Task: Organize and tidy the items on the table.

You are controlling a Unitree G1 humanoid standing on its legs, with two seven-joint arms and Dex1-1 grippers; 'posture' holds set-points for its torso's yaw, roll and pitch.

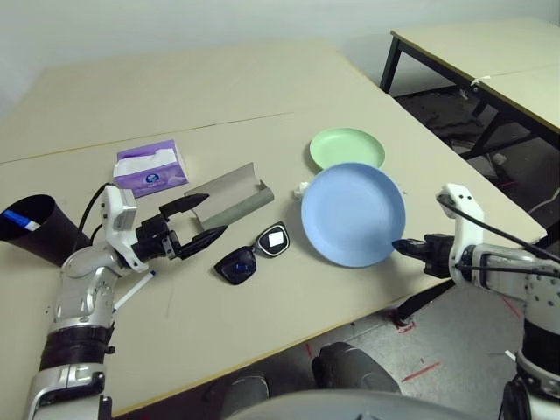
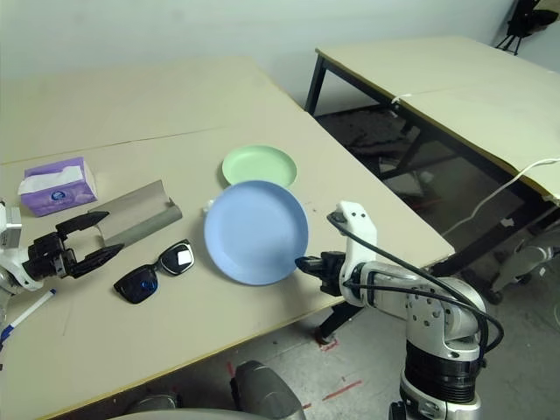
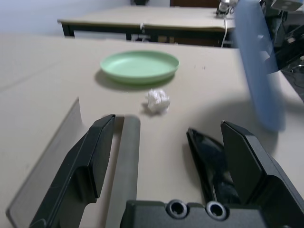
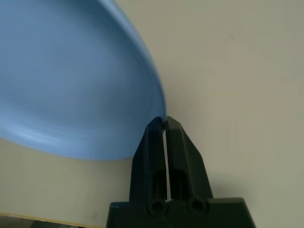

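My right gripper [image 4: 164,123] is shut on the near rim of the blue plate [image 1: 353,214], which is tilted up off the table [image 1: 219,96] by its right front edge. The green plate [image 1: 347,148] lies flat just behind it, and a white paper ball [image 3: 157,100] sits between them to the left. My left gripper [image 1: 214,216] is open and empty, hovering between the open grey glasses case [image 1: 232,197] and the black sunglasses [image 1: 254,254]. A white marker [image 1: 136,289] lies under my left forearm.
A purple tissue box [image 1: 150,166] stands behind the case. A black cup [image 1: 35,229] stands upright at the far left with something blue at its mouth. A second table [image 1: 490,52] stands back right, with floor and cables between.
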